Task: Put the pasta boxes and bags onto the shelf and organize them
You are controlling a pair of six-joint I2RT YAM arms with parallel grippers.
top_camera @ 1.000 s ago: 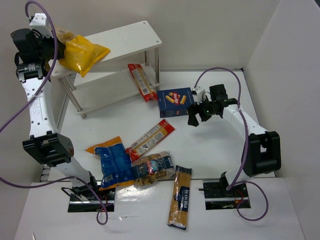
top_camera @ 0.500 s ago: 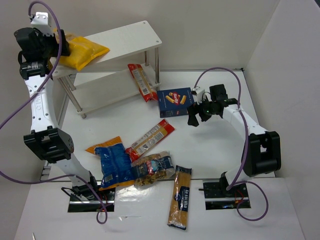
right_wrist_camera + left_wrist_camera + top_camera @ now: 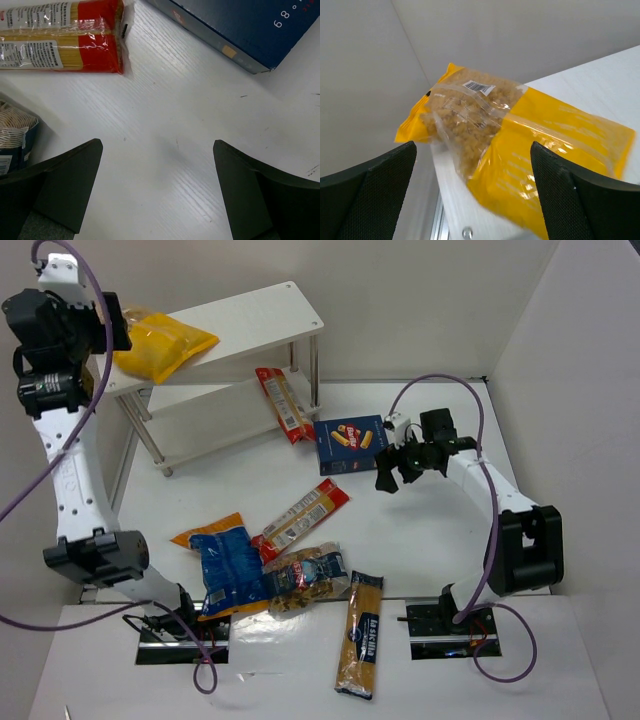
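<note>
The yellow bag (image 3: pixel 160 342) (image 3: pixel 520 145) lies flat at the left end of the shelf's (image 3: pixel 250 325) top board, its clear end toward my left gripper (image 3: pixel 112 328) (image 3: pixel 472 147). That gripper is open just off the bag's end, touching nothing. The dark blue box (image 3: pixel 348 443) (image 3: pixel 245 25) lies on the table right of the shelf. My right gripper (image 3: pixel 396 472) (image 3: pixel 157 145) hovers open over bare table beside the box. One red packet (image 3: pixel 283 403) leans by the shelf leg. Another red packet (image 3: pixel 300 513) (image 3: pixel 65 37) lies mid-table.
A blue-orange bag (image 3: pixel 225 565), a clear bag (image 3: pixel 308 575) and a long blue-labelled packet (image 3: pixel 360 633) lie near the front edge between the arm bases. The shelf's lower board (image 3: pixel 220 415) is bare but for the red packet by the shelf leg. Walls close in behind and on the right.
My left gripper has opened and let go of the yellow bag, which now rests on the top board. The left arm has drawn back to the left. The right arm has not moved.
</note>
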